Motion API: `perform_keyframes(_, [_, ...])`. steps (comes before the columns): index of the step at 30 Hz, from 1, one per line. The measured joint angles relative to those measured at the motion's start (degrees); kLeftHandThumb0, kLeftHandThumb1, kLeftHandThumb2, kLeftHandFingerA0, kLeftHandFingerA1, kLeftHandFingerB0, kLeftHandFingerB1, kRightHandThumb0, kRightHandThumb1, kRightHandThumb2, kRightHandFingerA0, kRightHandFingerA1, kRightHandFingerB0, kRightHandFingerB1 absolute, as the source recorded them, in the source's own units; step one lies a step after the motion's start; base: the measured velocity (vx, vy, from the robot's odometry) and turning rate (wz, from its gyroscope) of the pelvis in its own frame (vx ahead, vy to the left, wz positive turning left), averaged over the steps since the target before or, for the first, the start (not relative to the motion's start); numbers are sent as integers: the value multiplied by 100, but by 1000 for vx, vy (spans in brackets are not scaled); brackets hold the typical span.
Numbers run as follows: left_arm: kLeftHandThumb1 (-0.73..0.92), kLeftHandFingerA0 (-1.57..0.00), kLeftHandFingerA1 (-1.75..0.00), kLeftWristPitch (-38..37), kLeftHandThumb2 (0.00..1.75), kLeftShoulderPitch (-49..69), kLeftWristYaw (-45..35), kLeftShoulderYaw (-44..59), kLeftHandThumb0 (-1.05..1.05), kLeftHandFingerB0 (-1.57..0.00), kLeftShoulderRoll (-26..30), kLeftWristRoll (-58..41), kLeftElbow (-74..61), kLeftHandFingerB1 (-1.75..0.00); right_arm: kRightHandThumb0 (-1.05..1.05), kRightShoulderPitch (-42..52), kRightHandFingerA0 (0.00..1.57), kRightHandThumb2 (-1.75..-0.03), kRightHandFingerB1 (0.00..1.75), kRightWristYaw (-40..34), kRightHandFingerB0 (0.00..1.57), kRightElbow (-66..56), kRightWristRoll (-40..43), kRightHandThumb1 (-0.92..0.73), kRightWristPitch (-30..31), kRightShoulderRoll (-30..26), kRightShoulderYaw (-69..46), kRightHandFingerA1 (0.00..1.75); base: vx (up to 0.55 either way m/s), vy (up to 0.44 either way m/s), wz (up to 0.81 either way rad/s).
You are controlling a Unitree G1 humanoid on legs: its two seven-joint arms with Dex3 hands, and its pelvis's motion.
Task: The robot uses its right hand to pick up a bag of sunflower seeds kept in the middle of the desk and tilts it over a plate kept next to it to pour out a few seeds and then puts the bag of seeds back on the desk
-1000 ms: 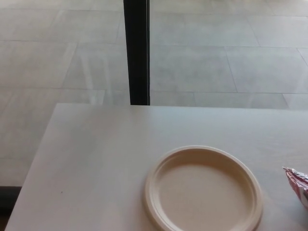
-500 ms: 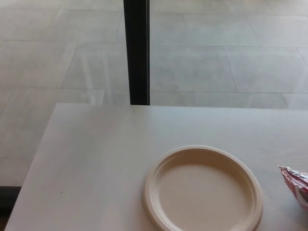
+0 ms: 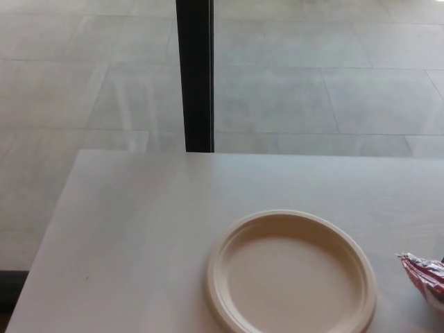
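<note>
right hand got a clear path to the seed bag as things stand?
Probably yes, with caveats. The seed bag lies at the picture's right edge, on the right hand's own side, and the plate sits left of it, apart. Nothing visibly blocks it. But the bag is mostly cut off and neither hand shows.

plate point(image 3: 291, 274) on desk point(image 3: 139, 229), bag point(image 3: 422, 272) just right
</note>
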Motion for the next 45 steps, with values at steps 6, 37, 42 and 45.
perform_keyframes(6, [59, -52, -64, -1, 97, -4, 22, -51, -71, -41, 0, 1, -32, -53, -33, -28, 35, -63, 20, -161, 9, 8, -50, -62, -10, 51, 106, 55, 0, 0, 0])
perform_keyframes(37, [62, -52, -65, -168, 100, 26, 63, -158, -77, -40, -1, 10, -25, -53, -14, 441, 88, -115, 152, -1955, 78, -14, 148, -50, -550, 1272, -408, 175, 0, 0, 0])
perform_keyframes(42, [74, -54, -57, -168, 62, 30, 54, -141, -73, -42, -1, -2, -25, -40, -19, 494, 83, -106, 148, -1794, 77, -229, 279, -61, -248, 1462, -601, 175, 0, 0, 0])
perform_keyframes(45, [74, -56, -58, -168, 62, 33, 48, -142, -74, -43, -1, -3, -25, -40, -18, 496, 80, -105, 143, -1641, 73, -340, 362, -62, -52, 1559, -706, 175, 0, 0, 0])
